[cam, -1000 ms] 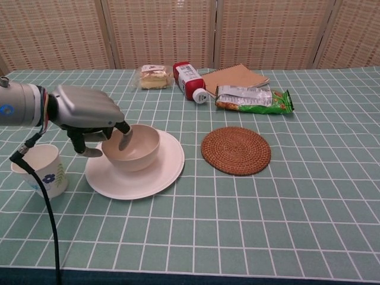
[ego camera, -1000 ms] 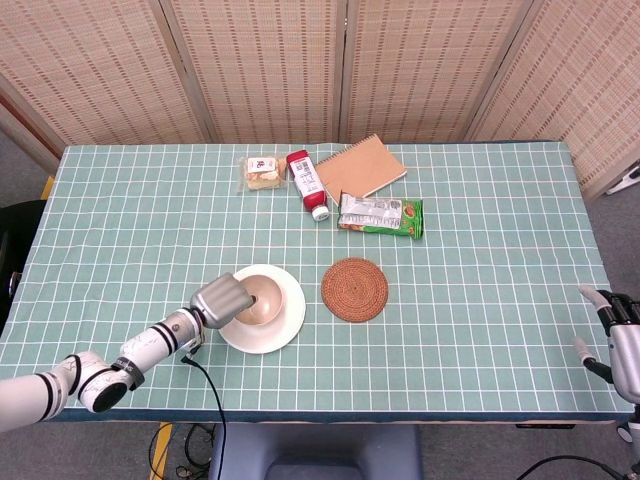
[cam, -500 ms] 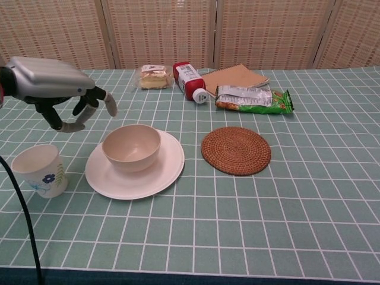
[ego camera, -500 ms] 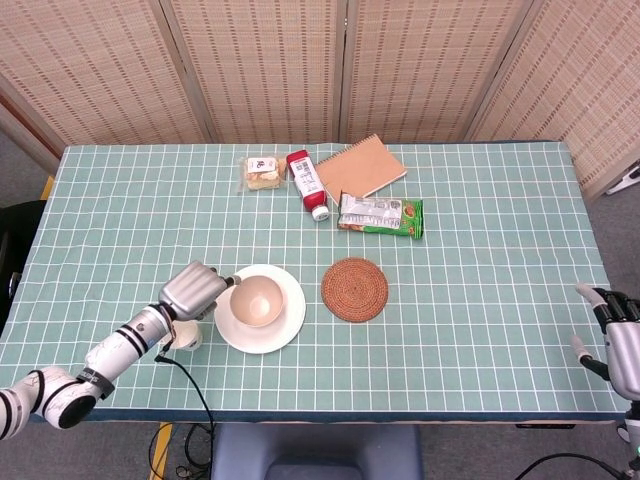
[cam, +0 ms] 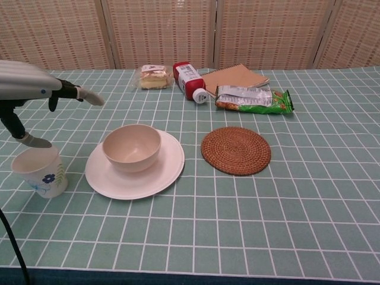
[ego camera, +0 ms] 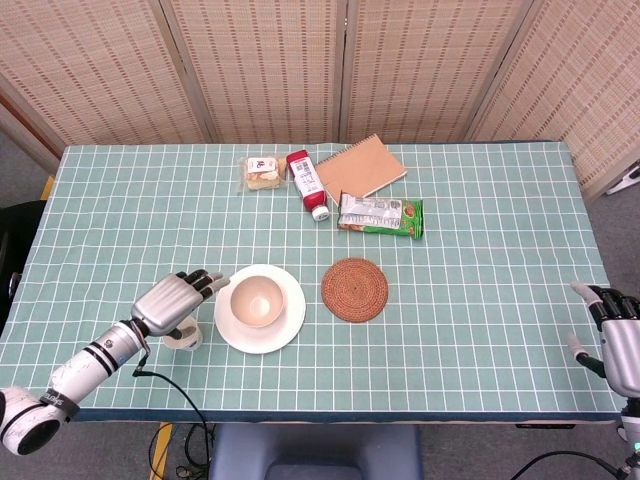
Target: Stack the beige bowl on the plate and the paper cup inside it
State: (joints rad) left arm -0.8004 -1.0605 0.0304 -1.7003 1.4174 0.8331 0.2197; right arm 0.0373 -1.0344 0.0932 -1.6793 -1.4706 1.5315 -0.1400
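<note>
The beige bowl (ego camera: 257, 299) (cam: 131, 146) stands upright on the white plate (ego camera: 283, 327) (cam: 163, 172) near the table's front left. A white paper cup (cam: 40, 171) with a blue flower print stands left of the plate; in the head view only its edge (ego camera: 185, 340) shows under my hand. My left hand (ego camera: 171, 302) (cam: 29, 86) hovers above the cup, fingers spread and holding nothing. My right hand (ego camera: 612, 335) hovers at the table's front right edge, fingers apart and empty.
A round woven coaster (ego camera: 354, 289) (cam: 236, 149) lies right of the plate. At the back lie a wrapped sandwich (ego camera: 262, 171), a red bottle on its side (ego camera: 307, 183), a brown notebook (ego camera: 361, 167) and a green snack packet (ego camera: 381, 215).
My left hand let go of the bowl on the plate, rose, opened its fingers and moved left to above the paper cup. The right hand stayed put.
</note>
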